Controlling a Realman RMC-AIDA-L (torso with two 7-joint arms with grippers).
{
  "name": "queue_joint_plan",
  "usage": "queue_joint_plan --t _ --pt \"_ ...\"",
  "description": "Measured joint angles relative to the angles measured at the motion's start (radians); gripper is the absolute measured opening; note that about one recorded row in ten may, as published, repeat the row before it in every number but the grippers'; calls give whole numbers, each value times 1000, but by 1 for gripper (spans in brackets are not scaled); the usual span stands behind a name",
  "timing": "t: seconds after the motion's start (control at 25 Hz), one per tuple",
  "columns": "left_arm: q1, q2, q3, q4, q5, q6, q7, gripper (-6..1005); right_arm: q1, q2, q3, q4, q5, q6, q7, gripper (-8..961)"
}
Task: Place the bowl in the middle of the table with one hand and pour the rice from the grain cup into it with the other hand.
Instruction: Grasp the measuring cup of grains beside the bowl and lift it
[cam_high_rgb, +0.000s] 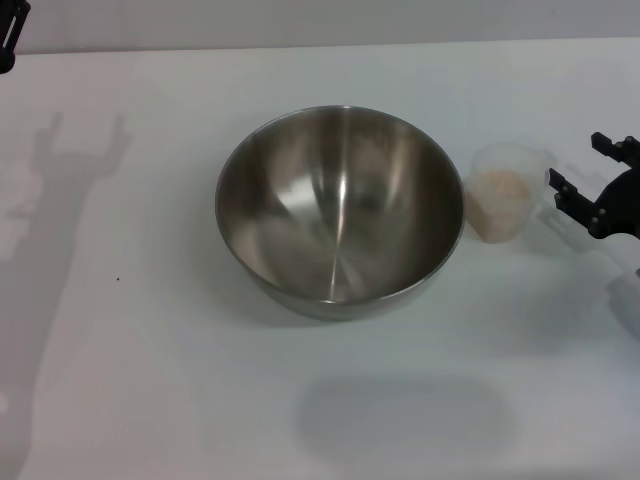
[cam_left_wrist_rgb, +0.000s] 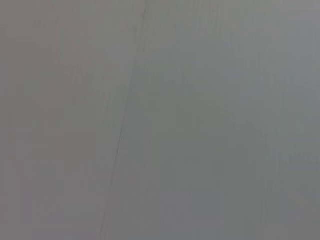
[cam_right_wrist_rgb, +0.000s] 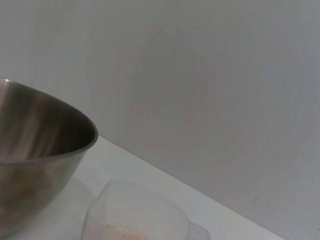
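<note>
The steel bowl (cam_high_rgb: 340, 210) stands upright and empty in the middle of the white table (cam_high_rgb: 150, 380). The clear grain cup (cam_high_rgb: 503, 190) stands upright just right of the bowl, with pale rice (cam_high_rgb: 498, 192) in it. My right gripper (cam_high_rgb: 577, 165) is open, a short way right of the cup and not touching it. In the right wrist view the bowl (cam_right_wrist_rgb: 35, 150) and the cup (cam_right_wrist_rgb: 135, 210) with rice (cam_right_wrist_rgb: 120, 234) show close by. A part of my left gripper (cam_high_rgb: 8, 35) shows at the table's far left corner, away from everything.
The table's far edge meets a pale wall (cam_high_rgb: 320, 20). The left wrist view shows only a plain grey surface (cam_left_wrist_rgb: 200, 125) with a thin line. Arm shadows lie on the left of the table.
</note>
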Motion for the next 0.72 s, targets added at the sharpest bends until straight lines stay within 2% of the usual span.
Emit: queue_joint_plan --t 0.72 --pt "8 0 0 5 0 24 -1 862 13 2 15 21 15 25 2 664"
